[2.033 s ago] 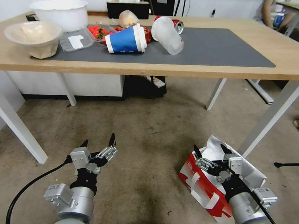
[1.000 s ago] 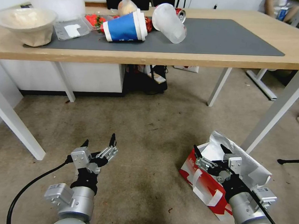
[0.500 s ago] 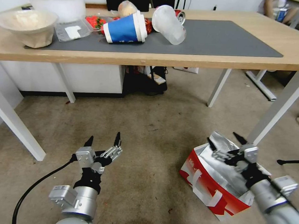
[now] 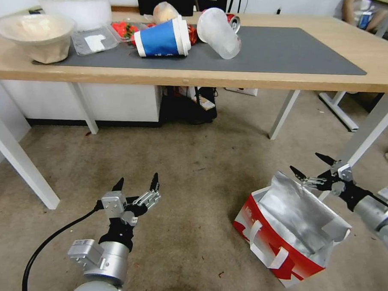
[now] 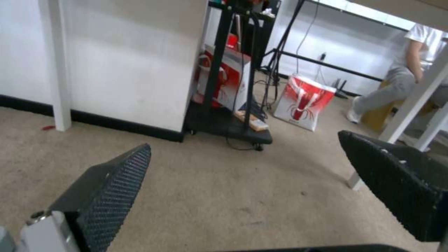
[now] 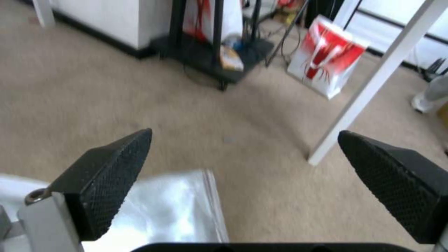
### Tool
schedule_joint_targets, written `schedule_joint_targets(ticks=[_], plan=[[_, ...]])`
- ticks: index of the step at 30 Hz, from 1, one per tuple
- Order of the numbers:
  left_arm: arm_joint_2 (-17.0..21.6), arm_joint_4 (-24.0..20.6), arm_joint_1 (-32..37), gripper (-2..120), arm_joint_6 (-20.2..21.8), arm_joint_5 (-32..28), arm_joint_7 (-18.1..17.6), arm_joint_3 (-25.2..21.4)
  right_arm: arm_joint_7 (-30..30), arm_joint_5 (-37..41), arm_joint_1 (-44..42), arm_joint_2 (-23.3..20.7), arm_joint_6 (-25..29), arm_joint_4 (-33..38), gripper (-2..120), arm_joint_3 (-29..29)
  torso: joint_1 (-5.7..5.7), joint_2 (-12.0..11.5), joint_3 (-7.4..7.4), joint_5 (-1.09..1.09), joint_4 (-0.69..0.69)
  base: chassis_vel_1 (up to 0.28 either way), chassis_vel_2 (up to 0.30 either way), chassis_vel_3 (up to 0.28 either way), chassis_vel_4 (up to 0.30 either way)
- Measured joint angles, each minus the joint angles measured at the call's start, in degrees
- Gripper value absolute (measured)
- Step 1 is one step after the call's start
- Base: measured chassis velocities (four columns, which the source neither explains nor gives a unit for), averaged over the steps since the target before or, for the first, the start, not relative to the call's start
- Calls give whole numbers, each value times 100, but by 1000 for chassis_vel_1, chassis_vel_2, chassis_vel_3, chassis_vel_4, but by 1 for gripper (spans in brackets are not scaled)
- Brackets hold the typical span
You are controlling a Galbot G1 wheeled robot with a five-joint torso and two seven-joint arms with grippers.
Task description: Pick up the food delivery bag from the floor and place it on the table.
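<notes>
The food delivery bag stands open on the floor at the right, red outside with white strap handles and a silver foil lining; a corner of that foil shows in the right wrist view. My right gripper hangs open just above the bag's far upper edge, holding nothing. My left gripper is open over bare floor at the lower left, well apart from the bag. The table spans the top of the head view, light wood with a dark grey mat.
On the table's left half lie a tipped blue cup, a clear plastic cup, bowls and a strawberry tray. White table legs stand close behind the bag. A black cart and another red-and-white bag sit beneath the table.
My right gripper has moved off the bag and swung to the right and farther away, leaving the foil opening uncovered. The left gripper shifted slightly to the right. The bag stays on the floor.
</notes>
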Motion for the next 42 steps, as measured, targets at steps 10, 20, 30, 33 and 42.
schedule_joint_targets(ticks=[10,20,30,33,42], plan=[[-56,67,-15,100,-20,-37,-79,-61,-495,-504,1393,-282,165,-1145,100,-1437,1,4,0,0,3,0,0,0,0],[-78,115,-11,100,-119,-48,-125,-116,-776,-783,2111,-196,-132,-1698,100,-2316,1,6,0,-1,1,0,0,0,0],[-91,180,-27,100,-135,-91,-132,-118,-986,-980,2440,-62,-136,-2208,100,-2700,1,7,0,-1,1,0,0,0,0],[-99,226,-43,100,-167,-91,-132,-119,-1213,-1001,2531,-31,-117,-2394,96,-2758,1,8,0,-1,1,0,0,0,0],[-114,299,-61,100,-230,-125,-148,-103,-1479,-807,2713,22,56,-2678,70,-2905,1,9,0,-1,2,0,0,0,0]])
